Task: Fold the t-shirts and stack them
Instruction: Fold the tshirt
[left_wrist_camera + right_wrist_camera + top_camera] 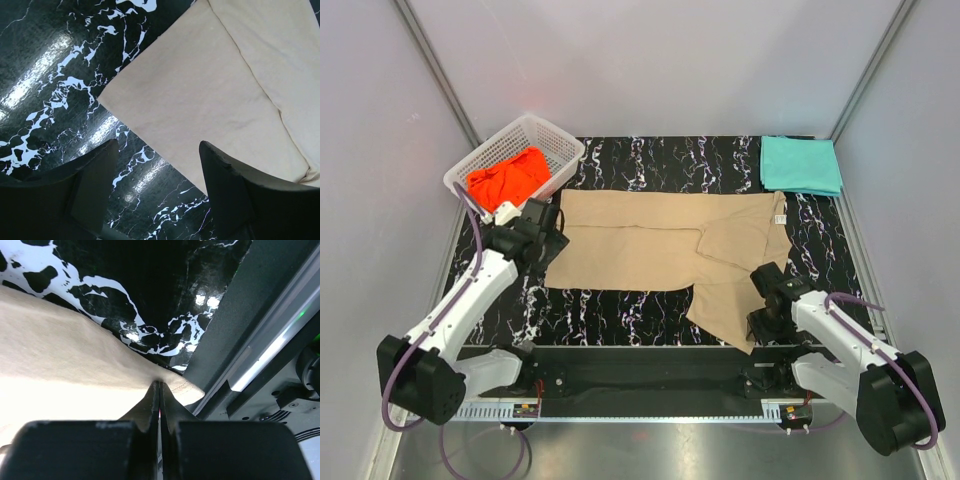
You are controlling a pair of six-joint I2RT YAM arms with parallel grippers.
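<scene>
Tan t-shirt [650, 245]: soft matte cloth with shallow creases, lying flat across the middle of the table, with one flap folded toward the near right.
Right hand [160, 386]: my fingers are pressed together, pinching the tan t-shirt's hem beside the table's front rail.
Left hand [157, 150]: my fingers are spread wide and hold nothing, over the shirt's left edge.
Teal t-shirt [800, 165]: a neat folded rectangle at the far right corner.
Orange-red t-shirt [508, 178]: crumpled inside the white lattice basket [535, 120], far left.
Table [620, 315]: glossy black with white veins; a bare strip lies between my arms.
</scene>
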